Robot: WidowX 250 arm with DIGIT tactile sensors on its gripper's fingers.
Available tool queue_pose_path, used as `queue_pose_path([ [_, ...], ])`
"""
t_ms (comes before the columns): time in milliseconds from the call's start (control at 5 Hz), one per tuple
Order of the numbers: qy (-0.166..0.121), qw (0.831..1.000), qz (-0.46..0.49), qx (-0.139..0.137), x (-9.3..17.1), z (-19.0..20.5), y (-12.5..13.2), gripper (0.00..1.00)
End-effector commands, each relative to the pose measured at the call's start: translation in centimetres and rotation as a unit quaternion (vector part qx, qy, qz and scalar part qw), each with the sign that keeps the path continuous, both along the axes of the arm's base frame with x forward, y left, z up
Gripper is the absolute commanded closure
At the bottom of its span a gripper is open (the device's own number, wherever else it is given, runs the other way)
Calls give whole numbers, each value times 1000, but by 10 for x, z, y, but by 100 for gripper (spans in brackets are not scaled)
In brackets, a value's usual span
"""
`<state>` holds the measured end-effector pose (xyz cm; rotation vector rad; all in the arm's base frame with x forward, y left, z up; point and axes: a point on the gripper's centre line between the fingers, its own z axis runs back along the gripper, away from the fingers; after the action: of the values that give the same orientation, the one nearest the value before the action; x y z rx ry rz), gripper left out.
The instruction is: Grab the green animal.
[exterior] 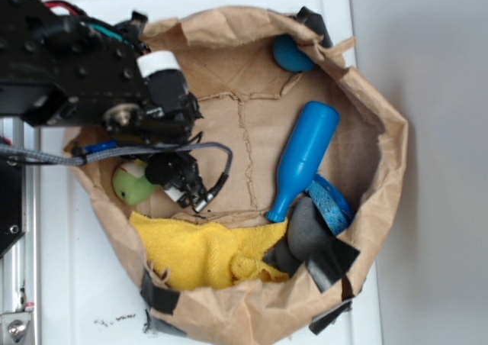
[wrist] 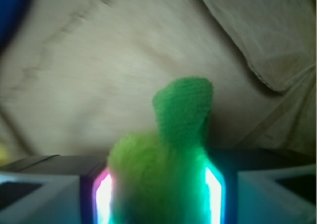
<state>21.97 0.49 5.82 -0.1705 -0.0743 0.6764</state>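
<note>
The green animal (exterior: 130, 183) is a fuzzy lime-green plush lying at the left inside the brown paper bag (exterior: 385, 124), just above the yellow towel. My gripper (exterior: 158, 178) comes down over its right side, and the black arm hides part of it. In the wrist view the green animal (wrist: 148, 169) fills the gap between the two lit pads (wrist: 103, 196), touching both, with one darker green leg sticking out ahead. My gripper (wrist: 158, 196) is shut on it. The bag's paper floor lies beyond.
A blue bottle (exterior: 305, 158) lies tilted at the bag's middle right. A yellow towel (exterior: 202, 253) covers the near side. A dark grey object (exterior: 309, 234) with a blue strap (exterior: 332, 201) sits at the lower right. A blue round thing (exterior: 291, 53) rests at the far rim.
</note>
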Motion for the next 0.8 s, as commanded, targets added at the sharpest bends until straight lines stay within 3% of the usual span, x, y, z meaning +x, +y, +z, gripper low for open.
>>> queue_pose_path([
  [0, -67, 997, -20, -19, 31, 92, -10, 100],
  [200, -21, 997, -80, 4, 30, 110, -12, 100],
  [400, 1, 996, -83, 36, 24, 130, -6, 100],
  [600, -10, 997, -53, 47, 25, 138, 3, 100],
])
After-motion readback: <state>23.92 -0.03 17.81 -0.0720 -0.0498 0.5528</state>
